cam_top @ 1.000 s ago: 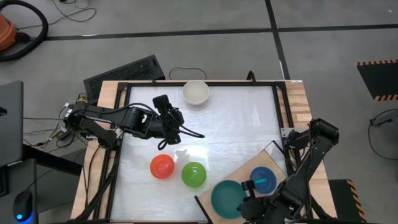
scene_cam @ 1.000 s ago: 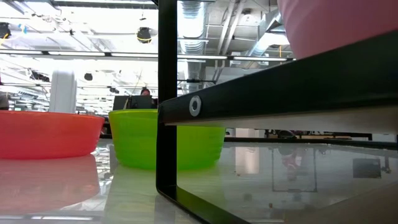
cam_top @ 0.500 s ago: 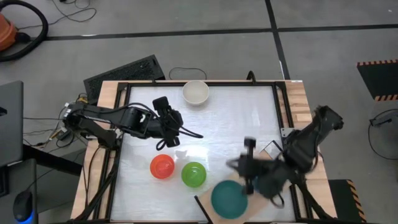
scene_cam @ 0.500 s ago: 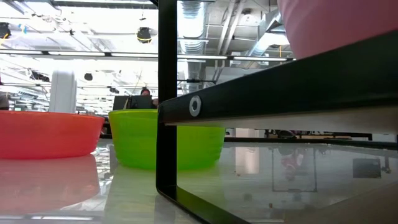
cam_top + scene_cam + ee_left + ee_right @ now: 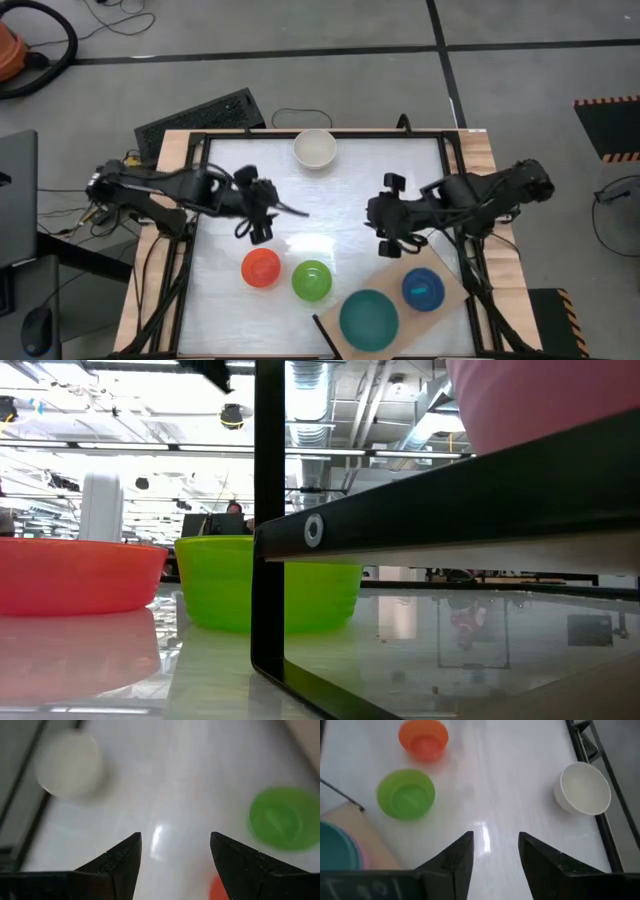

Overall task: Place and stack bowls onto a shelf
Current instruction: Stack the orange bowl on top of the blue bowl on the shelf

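Observation:
Both grippers hover open over the white table, touching nothing. My left gripper (image 5: 268, 208) (image 5: 175, 842) is left of centre, above the red bowl (image 5: 261, 267). My right gripper (image 5: 378, 215) (image 5: 496, 842) is right of centre. The light-wood shelf (image 5: 400, 270) lies slanted at the near right. On it rest a blue bowl (image 5: 423, 288) and a teal bowl (image 5: 369, 318), the teal one nested in a pink bowl (image 5: 361, 859). A green bowl (image 5: 311, 280) stands beside the red one. A cream-white bowl (image 5: 315, 148) stands at the far edge.
A black frame (image 5: 200, 160) rims the table, with pale wood strips outside it. In the low view the shelf's black frame (image 5: 450, 500) fills the right, with the red bowl (image 5: 75, 575) and the green bowl (image 5: 265, 585) to its left. Bare table lies between the grippers.
My right gripper has let go of the blue bowl, which stays on the shelf. It has risen and swung from the near right toward the table's middle. My left gripper has drawn back slightly toward the table's left edge.

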